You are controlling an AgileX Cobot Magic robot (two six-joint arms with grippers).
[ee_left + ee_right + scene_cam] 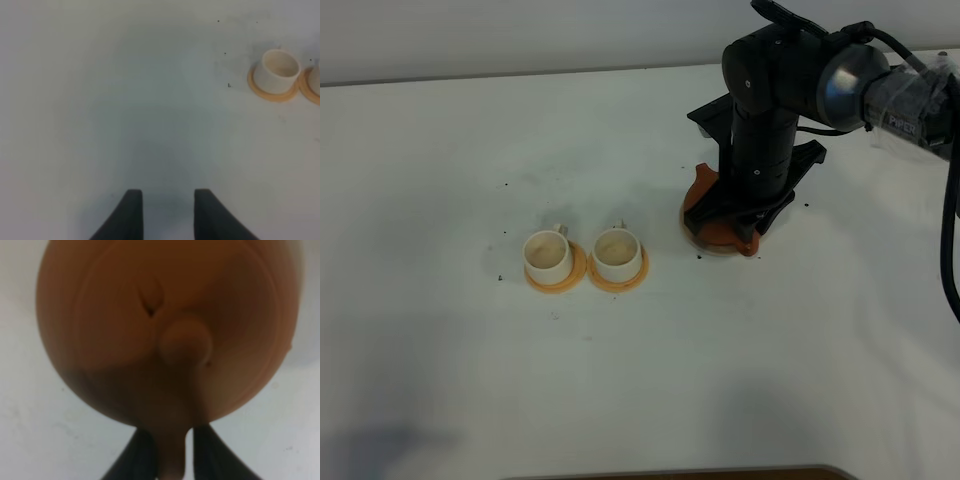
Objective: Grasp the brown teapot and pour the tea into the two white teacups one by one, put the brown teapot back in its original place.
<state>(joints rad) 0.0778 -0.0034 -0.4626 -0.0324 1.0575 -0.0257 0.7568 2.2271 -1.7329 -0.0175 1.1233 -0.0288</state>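
Note:
The brown teapot [165, 330] fills the right wrist view from above, lid on, knob in the middle. Its loop handle runs down between the fingers of my right gripper [173, 452], which stand around it with a gap still showing on the right. From above, the right arm covers most of the teapot [703, 192], which rests on its pale coaster, the original place [700, 247]. The two white teacups [547, 252] [617, 253] stand side by side at centre left, pale inside. The tea is hidden. My left gripper [167, 212] is open over bare table, with one teacup [276, 70] far off.
Each cup sits on a small orange coaster [556, 280] [620, 281]. Dark specks dot the white table [440, 380] around the cups and the teapot. A dark edge shows at the table's front [720, 473].

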